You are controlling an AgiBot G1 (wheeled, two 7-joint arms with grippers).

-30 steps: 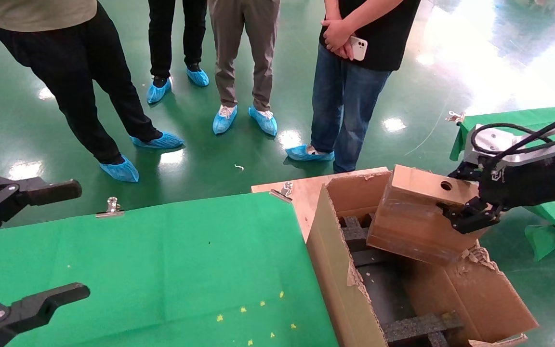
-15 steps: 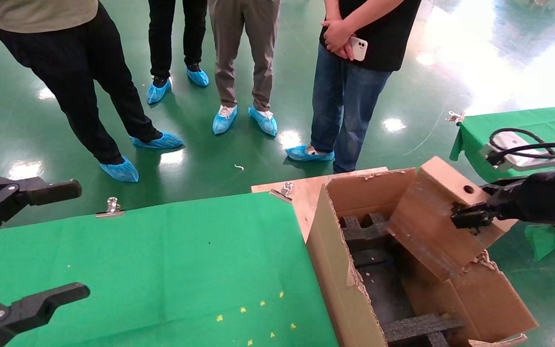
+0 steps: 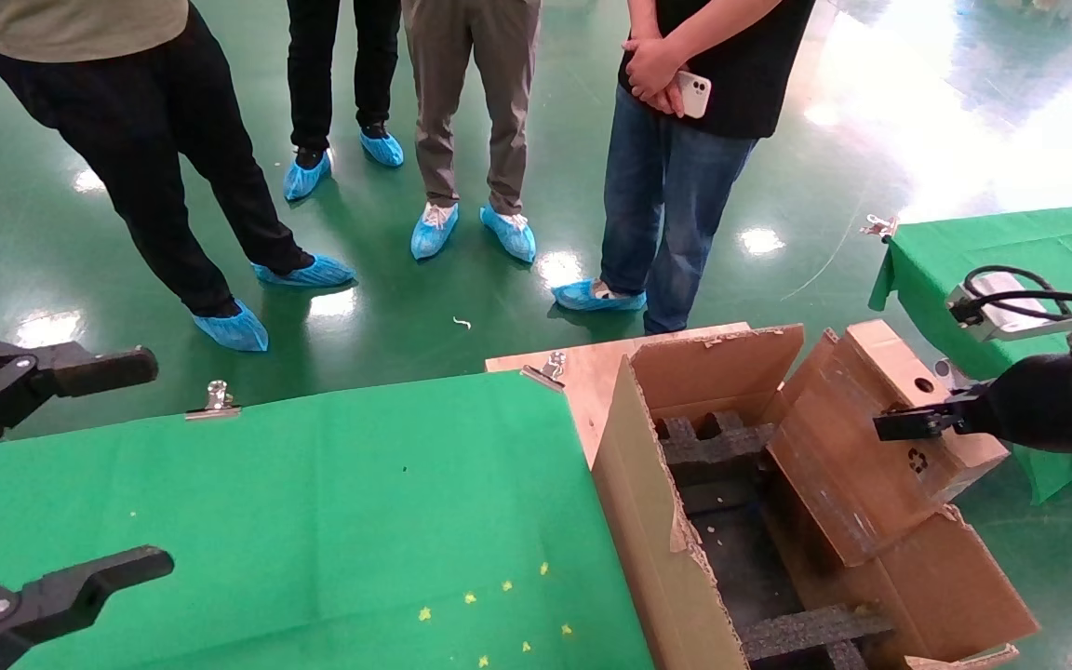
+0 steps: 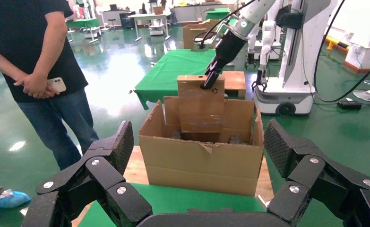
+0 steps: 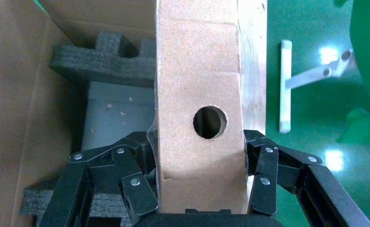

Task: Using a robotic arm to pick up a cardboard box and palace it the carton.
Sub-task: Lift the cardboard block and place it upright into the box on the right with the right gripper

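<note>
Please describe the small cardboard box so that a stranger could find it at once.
Find the large open carton beside the green table. The cardboard box leans tilted over its far right edge, clamped by the right gripper. Unlike the ragged carton, it is small, taped, with a round hole.

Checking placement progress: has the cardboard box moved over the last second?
Yes. The cardboard box, clamped by the right gripper, shifted rightward toward the carton's right wall.

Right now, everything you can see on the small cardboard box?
The cardboard box is small, oblong, brown and taped, with a round hole in its narrow face and a black recycling mark nearby. It is tilted, its lower end dipping into the carton over the black foam inserts. The right claw clamps both its sides.
</note>
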